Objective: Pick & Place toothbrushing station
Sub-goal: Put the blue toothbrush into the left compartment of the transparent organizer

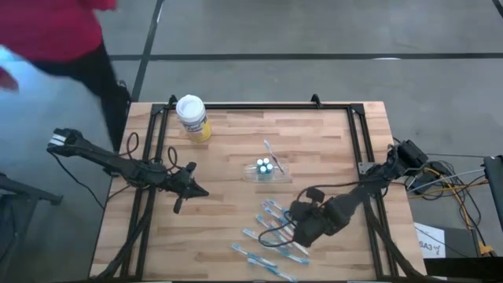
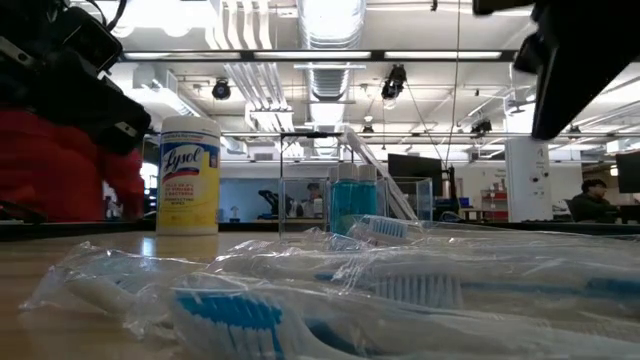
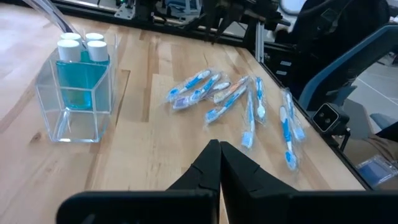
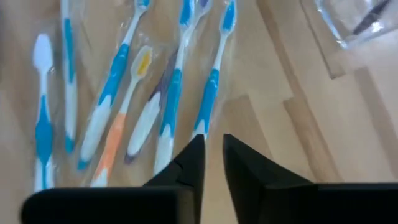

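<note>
Several blue-and-white toothbrushes in clear wrappers lie flat on the wooden table at the near right. They also show in the right wrist view and the left wrist view. A small clear box stands mid-table and holds white-capped blue tubes. One brush leans out of the box. My right gripper hovers over the brushes, its fingers a narrow gap apart, beside a blue brush's handle end. My left gripper is shut and empty, left of the box.
A yellow canister with a white lid stands at the far left of the table. A black frame runs along the table's far edge and sides. A person in red stands beyond the far left corner. Bare wood lies between the box and my left gripper.
</note>
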`<state>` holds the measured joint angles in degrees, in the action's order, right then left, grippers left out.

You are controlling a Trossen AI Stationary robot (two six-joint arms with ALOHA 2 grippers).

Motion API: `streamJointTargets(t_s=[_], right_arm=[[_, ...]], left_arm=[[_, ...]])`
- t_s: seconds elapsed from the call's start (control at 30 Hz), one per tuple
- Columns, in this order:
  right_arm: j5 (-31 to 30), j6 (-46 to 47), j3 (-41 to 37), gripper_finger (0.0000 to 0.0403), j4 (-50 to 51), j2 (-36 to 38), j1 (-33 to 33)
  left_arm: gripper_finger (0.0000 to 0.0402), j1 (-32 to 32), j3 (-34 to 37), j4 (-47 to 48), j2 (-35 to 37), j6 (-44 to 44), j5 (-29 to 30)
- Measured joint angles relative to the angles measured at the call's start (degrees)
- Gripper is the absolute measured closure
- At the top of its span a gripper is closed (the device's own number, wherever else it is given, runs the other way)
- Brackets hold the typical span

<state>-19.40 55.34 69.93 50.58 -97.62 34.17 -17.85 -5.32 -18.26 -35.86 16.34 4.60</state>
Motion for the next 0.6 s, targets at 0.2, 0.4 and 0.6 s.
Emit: streamJointTargets(t_s=[0.2,0.4,0.6], right_arm=[[1.4,-2.1,-7.2,0.0275,-10.1,0.0,-2.1],[2.1,-1.7,-11.6,0.0239,-14.2,0.0,-3.5],[3.1,-3.2,-13.9,0.0234,-21.0,-0.1,-3.8]], left_arm=[[0.0397,0.0,0.0,-0.1,-0.4,-0.1,0.0],[0.0396,0.0,0.0,-0.1,-0.5,-0.4,0.0],[0.0396,0.0,0.0,-0.1,-0.5,-1.2,0.0]])
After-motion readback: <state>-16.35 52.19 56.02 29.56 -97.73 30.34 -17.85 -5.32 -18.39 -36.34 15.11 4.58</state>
